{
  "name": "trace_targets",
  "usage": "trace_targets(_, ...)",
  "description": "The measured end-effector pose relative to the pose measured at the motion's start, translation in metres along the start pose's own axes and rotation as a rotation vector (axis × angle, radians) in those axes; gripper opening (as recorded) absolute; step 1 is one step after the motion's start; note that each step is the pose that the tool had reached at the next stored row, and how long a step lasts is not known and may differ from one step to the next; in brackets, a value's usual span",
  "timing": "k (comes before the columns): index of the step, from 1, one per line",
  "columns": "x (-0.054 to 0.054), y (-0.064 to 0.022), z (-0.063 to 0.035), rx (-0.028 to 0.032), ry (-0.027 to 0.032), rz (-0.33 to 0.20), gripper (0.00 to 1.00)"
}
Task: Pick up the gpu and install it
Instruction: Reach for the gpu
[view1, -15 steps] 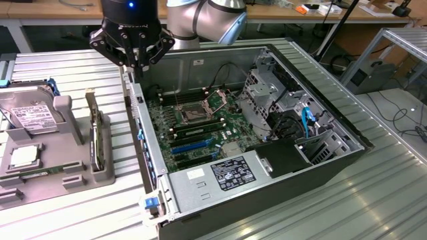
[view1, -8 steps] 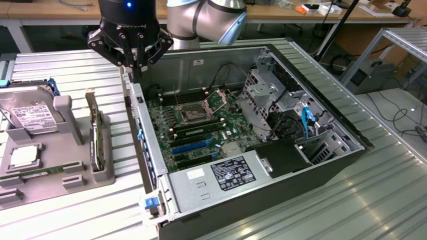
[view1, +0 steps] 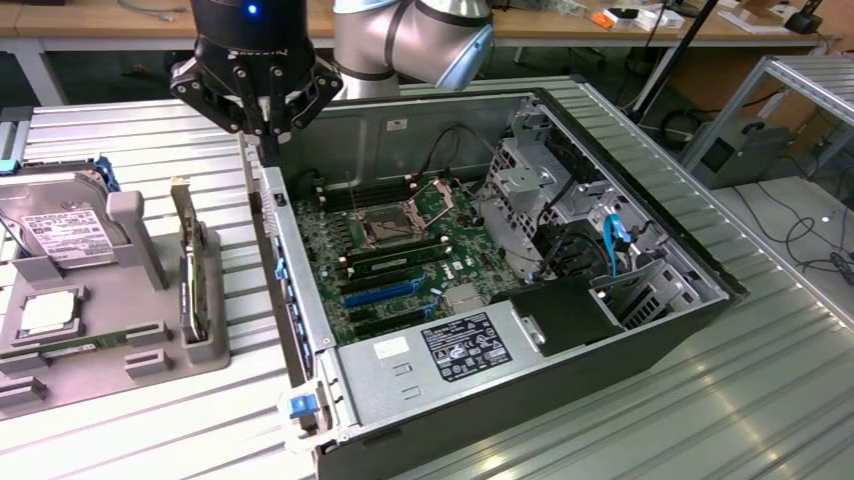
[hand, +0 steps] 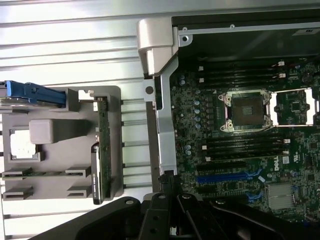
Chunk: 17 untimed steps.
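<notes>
The gpu (view1: 195, 262) is a thin black card standing on edge in a slot of the grey holder (view1: 147, 352), at the exterior view's left of the open computer case (view1: 534, 395). In the wrist view the gpu (hand: 101, 150) shows edge-on along the holder's (hand: 60, 165) side. My gripper (view1: 271, 150) hangs above the case's rear wall, higher than the card and apart from it. Its fingers (hand: 168, 181) come together to one black tip with nothing between them. The motherboard's blue card slots (view1: 387, 293) (hand: 227, 177) are bare.
The holder also carries a silver hard drive (view1: 60, 232), a processor chip (view1: 47, 312) (hand: 22, 145) and a memory stick (hand: 40, 173). Inside the case are a CPU socket (view1: 390, 228), a drive cage (view1: 534, 190), cables and a power supply (view1: 467, 345). Ribbed metal table (view1: 160, 420) lies all around.
</notes>
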<state>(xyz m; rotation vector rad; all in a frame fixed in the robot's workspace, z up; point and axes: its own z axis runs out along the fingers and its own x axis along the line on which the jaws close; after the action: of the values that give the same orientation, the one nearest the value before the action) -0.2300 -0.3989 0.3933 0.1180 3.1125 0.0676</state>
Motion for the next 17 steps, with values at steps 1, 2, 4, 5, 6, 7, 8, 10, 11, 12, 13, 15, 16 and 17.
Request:
trace_targets(1, 0.0006, 0.0000, 0.0000, 0.0000, 0.0000, 0.000, 0.11)
trace_targets(2, 0.0013, -0.0001, 0.0000, 0.0000, 0.0000, 0.000, 0.11)
trace_targets(4, 0.0022, -0.0002, -0.0001, 0.0000, 0.0000, 0.000, 0.11)
trace_targets(5, 0.0026, -0.0002, -0.0001, 0.0000, 0.0000, 0.000, 0.11)
trace_targets(6, 0.0029, -0.0002, 0.0000, 0.0000, 0.0000, 0.000, 0.11)
trace_targets(7, 0.0032, -0.0003, -0.0001, 0.0000, 0.0000, 0.000, 0.11)
trace_targets(8, 0.0036, -0.0003, -0.0001, 0.0000, 0.0000, 0.000, 0.11)
trace_targets(10, 0.0048, -0.0004, -0.0001, 0.0000, 0.0000, 0.000, 0.11)
trace_targets(11, 0.0058, -0.0005, -0.0001, 0.0000, 0.0000, 0.000, 0.11)
trace_targets(12, 0.0064, -0.0005, -0.0002, 0.0000, 0.0000, 0.000, 0.11)
trace_targets(13, 0.0070, -0.0005, -0.0002, 0.0000, 0.0000, 0.000, 0.11)
trace_targets(15, 0.0086, -0.0007, -0.0003, 0.0000, 0.0001, 0.000, 0.11)
trace_targets(16, 0.0092, -0.0007, -0.0003, 0.0000, 0.0001, 0.000, 0.11)
trace_targets(17, 0.0094, -0.0007, -0.0002, -0.0001, 0.0000, 0.000, 0.11)
